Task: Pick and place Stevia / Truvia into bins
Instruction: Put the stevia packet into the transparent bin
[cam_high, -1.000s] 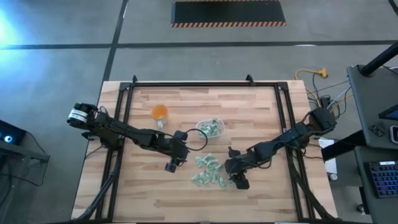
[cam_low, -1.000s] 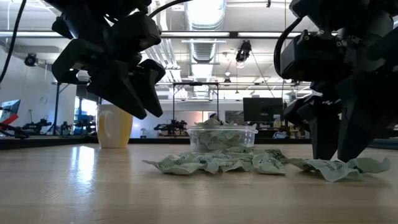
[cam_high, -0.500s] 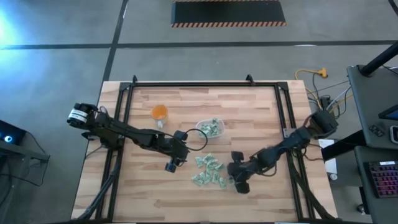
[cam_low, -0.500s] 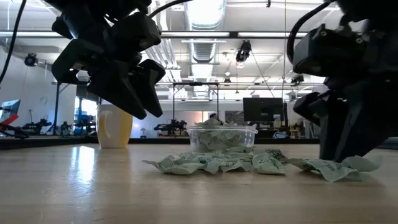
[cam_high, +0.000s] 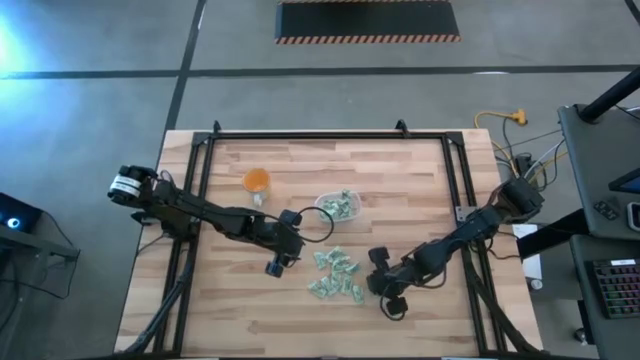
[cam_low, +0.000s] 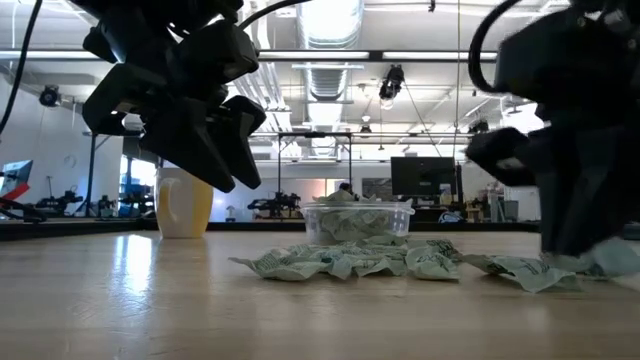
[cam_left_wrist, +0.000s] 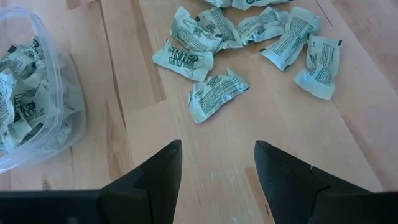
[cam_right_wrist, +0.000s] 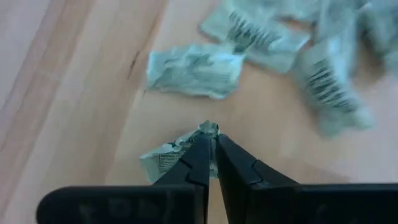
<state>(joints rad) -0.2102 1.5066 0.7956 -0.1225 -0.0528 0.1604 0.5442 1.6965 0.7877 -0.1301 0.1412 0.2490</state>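
Right gripper (cam_right_wrist: 213, 144) pinching, I think, one Stevia packet (cam_right_wrist: 163, 159) at pile's edge; clear tub (cam_high: 339, 206) lies beyond pile, nearer left gripper (cam_left_wrist: 216, 163), gaping, idle.

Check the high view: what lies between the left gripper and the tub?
Bare wood. In the high view, nothing lies between the left gripper and the tub; the loose packets sit off to the side.

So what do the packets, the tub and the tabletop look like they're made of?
Packets: thin matte paper, creased and crumpled. Tub: clear, glossy plastic; its contents show through the wall. Tabletop: light wood strips with visible grain, probably butcher block.
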